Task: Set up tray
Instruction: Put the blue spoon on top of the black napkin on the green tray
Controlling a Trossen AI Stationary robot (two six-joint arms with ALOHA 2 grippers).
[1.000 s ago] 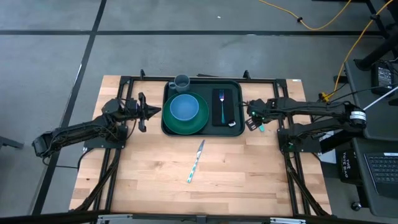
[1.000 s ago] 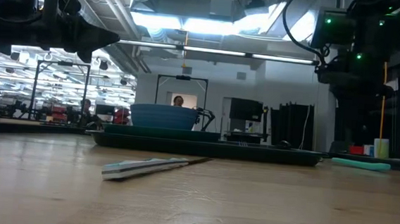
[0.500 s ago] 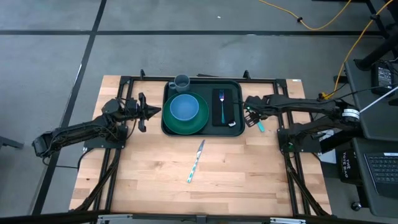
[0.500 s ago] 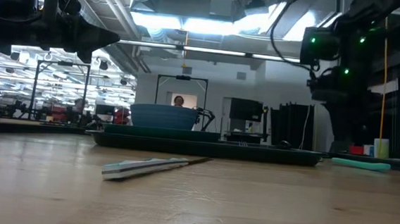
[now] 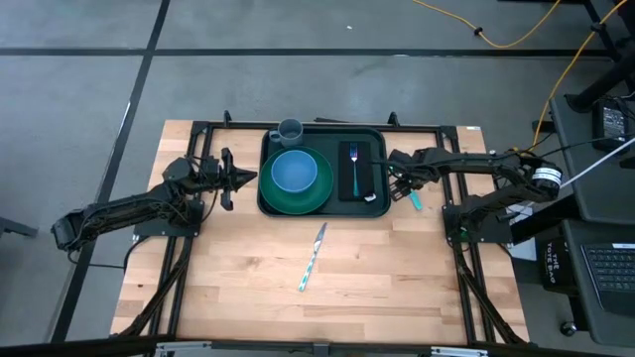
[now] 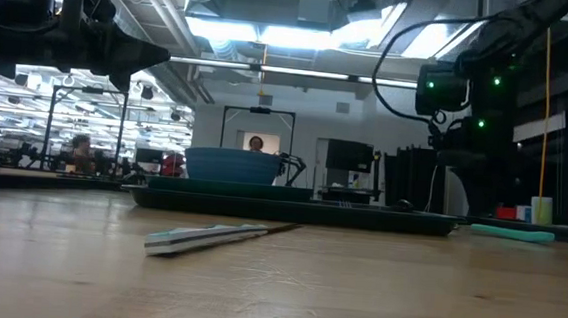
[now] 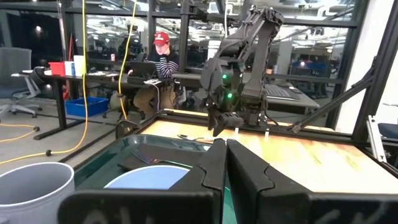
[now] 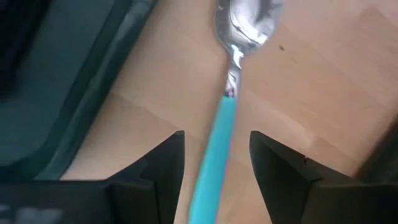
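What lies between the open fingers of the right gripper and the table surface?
In the right wrist view, a teal-handled spoon lies on the wooden table, lined up between the right gripper's open fingers, beside the tray.

A robotics lab: a person (image 7: 160, 65) sits at a desk (image 7: 93, 76) in front of glass partitions, cables (image 5: 516, 35) trail over concrete floor (image 5: 79, 89).

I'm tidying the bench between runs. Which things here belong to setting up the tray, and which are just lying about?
Belongs to the job:
tray
plate
bowl
cup
fork
spoon, beside the tray, under the open right gripper
knife, loose on the table

Lying about:
yellow cable on the floor
laptop
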